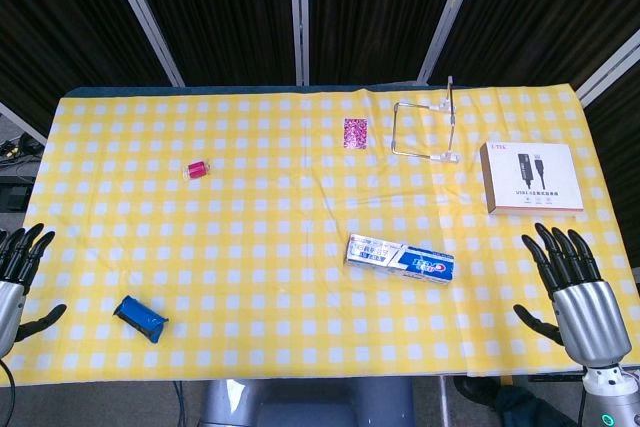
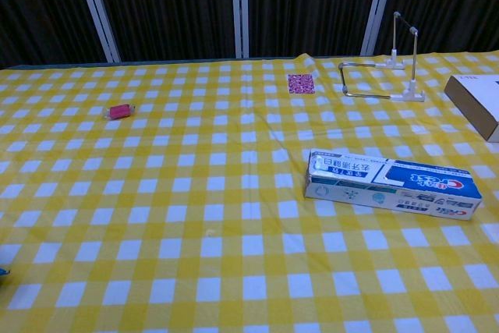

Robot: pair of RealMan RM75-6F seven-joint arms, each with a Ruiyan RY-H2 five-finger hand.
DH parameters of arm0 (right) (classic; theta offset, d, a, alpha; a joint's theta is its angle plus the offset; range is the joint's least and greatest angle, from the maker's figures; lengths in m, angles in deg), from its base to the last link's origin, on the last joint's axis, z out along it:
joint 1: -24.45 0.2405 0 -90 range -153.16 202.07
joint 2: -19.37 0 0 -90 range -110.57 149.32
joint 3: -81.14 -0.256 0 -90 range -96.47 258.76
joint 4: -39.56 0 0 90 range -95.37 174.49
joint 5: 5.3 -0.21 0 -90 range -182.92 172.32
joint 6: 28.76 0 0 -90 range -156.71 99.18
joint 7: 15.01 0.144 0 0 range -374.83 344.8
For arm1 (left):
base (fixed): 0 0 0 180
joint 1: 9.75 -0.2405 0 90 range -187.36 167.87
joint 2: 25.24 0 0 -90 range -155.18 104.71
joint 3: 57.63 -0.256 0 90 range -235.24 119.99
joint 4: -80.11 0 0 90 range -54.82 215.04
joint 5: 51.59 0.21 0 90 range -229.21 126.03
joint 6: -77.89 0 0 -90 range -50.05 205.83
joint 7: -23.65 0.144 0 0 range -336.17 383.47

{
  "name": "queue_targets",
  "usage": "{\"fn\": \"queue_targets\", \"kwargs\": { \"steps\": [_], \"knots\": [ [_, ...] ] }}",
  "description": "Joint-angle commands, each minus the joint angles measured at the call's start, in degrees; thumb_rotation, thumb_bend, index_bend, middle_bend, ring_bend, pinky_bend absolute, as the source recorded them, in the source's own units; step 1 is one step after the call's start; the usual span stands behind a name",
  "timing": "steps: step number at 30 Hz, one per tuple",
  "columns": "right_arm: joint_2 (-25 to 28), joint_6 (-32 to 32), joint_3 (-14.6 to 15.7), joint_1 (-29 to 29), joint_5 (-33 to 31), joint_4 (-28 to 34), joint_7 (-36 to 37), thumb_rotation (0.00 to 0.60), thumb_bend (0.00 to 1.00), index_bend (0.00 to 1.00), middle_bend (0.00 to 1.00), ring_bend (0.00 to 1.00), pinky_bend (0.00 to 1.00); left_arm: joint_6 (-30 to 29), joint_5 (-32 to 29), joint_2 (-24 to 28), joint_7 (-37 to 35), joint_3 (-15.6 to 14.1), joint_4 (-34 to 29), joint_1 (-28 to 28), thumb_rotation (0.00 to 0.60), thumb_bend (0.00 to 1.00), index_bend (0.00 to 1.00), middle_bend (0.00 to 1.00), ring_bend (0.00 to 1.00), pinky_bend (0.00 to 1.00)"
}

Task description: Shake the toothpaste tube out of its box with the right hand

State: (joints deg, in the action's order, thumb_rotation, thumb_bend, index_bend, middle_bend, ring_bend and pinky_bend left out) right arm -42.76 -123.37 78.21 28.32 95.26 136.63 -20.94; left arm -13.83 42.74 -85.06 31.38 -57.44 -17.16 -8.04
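Observation:
The toothpaste box lies flat on the yellow checked tablecloth, right of centre, white and blue with its long side across the table; the chest view shows the box closed at its left end. No tube is visible outside it. My right hand hovers at the table's front right corner, fingers spread, holding nothing, well to the right of the box. My left hand is at the front left edge, also spread and empty. Neither hand shows in the chest view.
A white flat carton lies at the right. A wire stand stands behind the box. A pink patterned card and a small pink object lie further back. A blue item rests front left.

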Motion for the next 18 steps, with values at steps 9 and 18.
{"fn": "queue_targets", "kwargs": {
  "steps": [9, 18],
  "knots": [
    [-0.5, 6.8, 0.3, 3.2, -1.8, 0.7, 1.7, 0.6, 0.0, 0.0, 0.0, 0.0, 0.0, 0.1, -0.9, 0.1, 0.1, 0.4, -0.3, 0.0, 0.6, 0.0, 0.0, 0.0, 0.0, 0.0],
    [-2.5, 25.0, -1.7, 13.8, -5.9, 1.0, -0.9, 0.6, 0.0, 0.02, 0.07, 0.0, 0.04, 2.6, -3.5, -0.4, 1.2, 1.2, -0.1, 1.1, 0.6, 0.0, 0.0, 0.0, 0.0, 0.0]
  ]
}}
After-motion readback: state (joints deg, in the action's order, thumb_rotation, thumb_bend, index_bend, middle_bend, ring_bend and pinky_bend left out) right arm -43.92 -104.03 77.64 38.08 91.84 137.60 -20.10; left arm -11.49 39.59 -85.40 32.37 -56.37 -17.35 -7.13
